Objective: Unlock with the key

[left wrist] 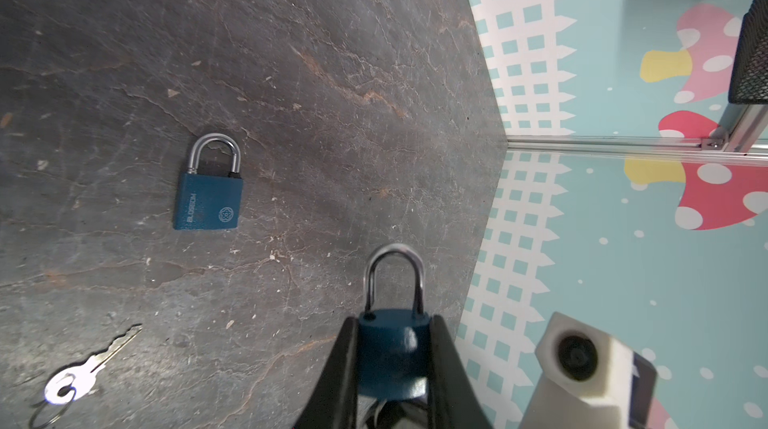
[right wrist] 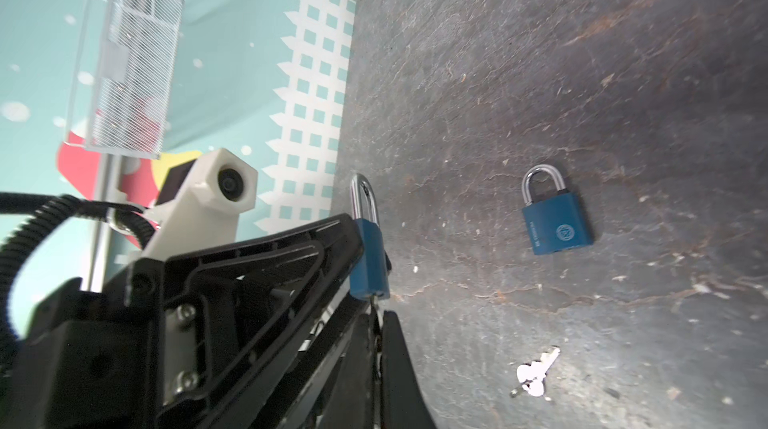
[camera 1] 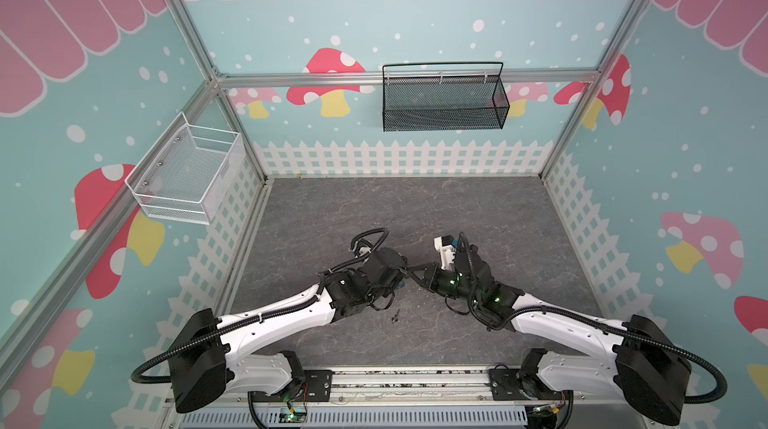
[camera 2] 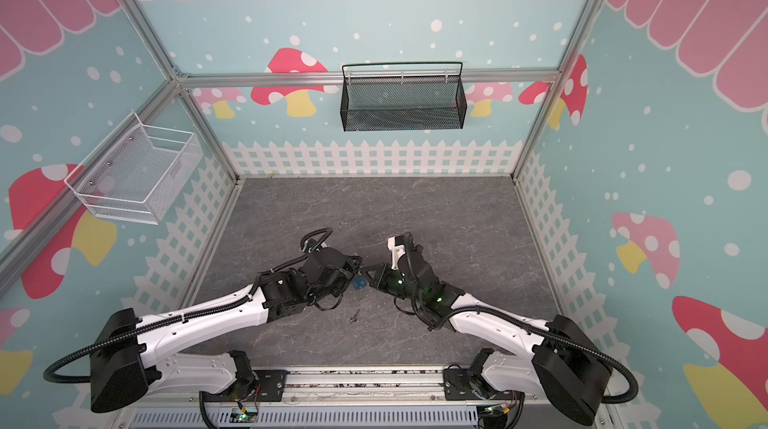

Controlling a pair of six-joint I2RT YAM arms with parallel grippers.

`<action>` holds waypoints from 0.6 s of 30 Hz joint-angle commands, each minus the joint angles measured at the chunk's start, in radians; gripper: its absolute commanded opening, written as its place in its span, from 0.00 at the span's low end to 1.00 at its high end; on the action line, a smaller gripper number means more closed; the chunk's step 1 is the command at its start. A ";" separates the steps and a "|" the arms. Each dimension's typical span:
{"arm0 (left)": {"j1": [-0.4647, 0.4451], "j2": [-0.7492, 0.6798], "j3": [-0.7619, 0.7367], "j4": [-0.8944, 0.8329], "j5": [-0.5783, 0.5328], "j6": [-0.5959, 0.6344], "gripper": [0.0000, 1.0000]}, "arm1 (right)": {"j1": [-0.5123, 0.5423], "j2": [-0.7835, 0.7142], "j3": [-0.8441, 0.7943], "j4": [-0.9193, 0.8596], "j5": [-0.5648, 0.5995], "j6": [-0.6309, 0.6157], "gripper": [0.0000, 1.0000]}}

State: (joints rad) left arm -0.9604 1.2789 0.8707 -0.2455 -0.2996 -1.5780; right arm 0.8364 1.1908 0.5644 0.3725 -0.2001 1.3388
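left tool (left wrist: 392, 319) clamps padlock (left wrist: 390, 352) body, lower centre of frame, clear of tabletop (left wrist: 291, 74). right tool (right wrist: 376, 323) pinched shut on key (right wrist: 375, 302) at the lock's base (looks seated, hard to tell). Insertion step; next: twist key, keep padlock steady.

Your left gripper (left wrist: 392, 323) clasps the first padlock (left wrist: 392, 348); the second padlock (left wrist: 208, 202) and a key (left wrist: 95, 368) lie apart on the table (left wrist: 332, 74).

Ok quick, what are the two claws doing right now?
Left claw: closed on the blue padlock.
Right claw: closed, apparently pinching a key at the padlock's underside.
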 commanded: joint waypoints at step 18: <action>0.044 -0.078 0.036 -0.086 0.040 0.154 0.00 | 0.009 -0.082 0.077 -0.186 0.075 -0.240 0.23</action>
State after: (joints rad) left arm -0.9306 1.2301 0.8833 -0.2684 -0.2485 -1.4963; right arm 0.8406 1.1290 0.6086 0.2535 -0.1612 1.2003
